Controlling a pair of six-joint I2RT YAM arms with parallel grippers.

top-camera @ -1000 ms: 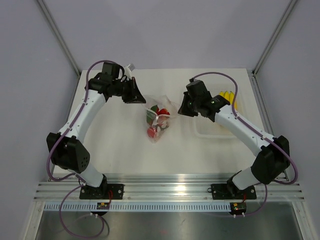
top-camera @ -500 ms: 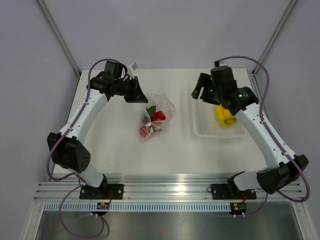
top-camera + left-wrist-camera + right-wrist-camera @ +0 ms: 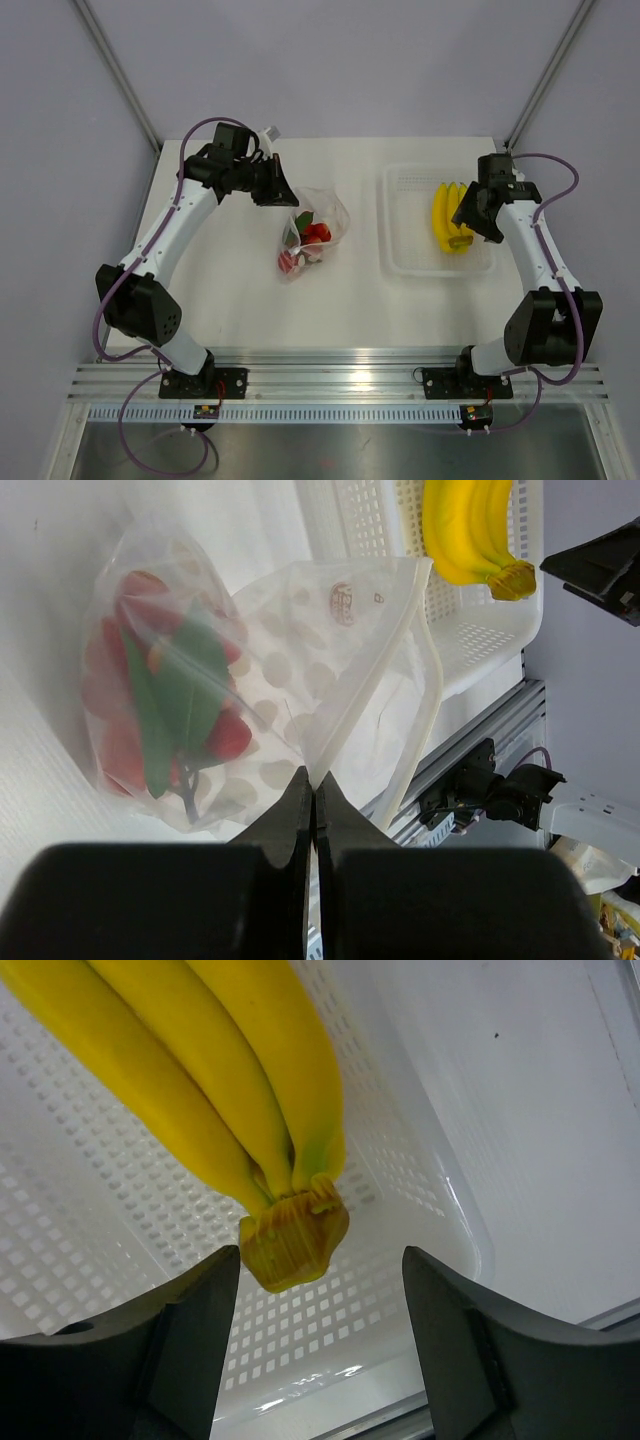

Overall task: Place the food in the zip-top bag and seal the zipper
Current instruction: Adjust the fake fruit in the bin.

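The clear dotted zip-top bag [image 3: 318,232] lies mid-table with red strawberries and green leaves [image 3: 165,695] inside it. My left gripper [image 3: 273,191] is shut on the bag's upper edge [image 3: 313,777] and holds it up. The mouth gapes, and the zipper strip [image 3: 420,670] runs along it. The yellow bananas [image 3: 446,214] lie in the white perforated tray [image 3: 400,262] at the right. My right gripper [image 3: 320,1295] hangs open over the bananas' stem end [image 3: 293,1240], one finger on each side and neither touching it. It is also in the top view [image 3: 472,226].
The tray [image 3: 440,1210] has low walls around the bananas. The table's right edge and a frame post [image 3: 515,140] are just beyond it. The aluminium rail [image 3: 340,380] with both arm bases runs along the near edge.
My right gripper has left the bag, swung right over the tray and opened above the bananas. The bag sagged slightly to the left. The left gripper has kept its hold.
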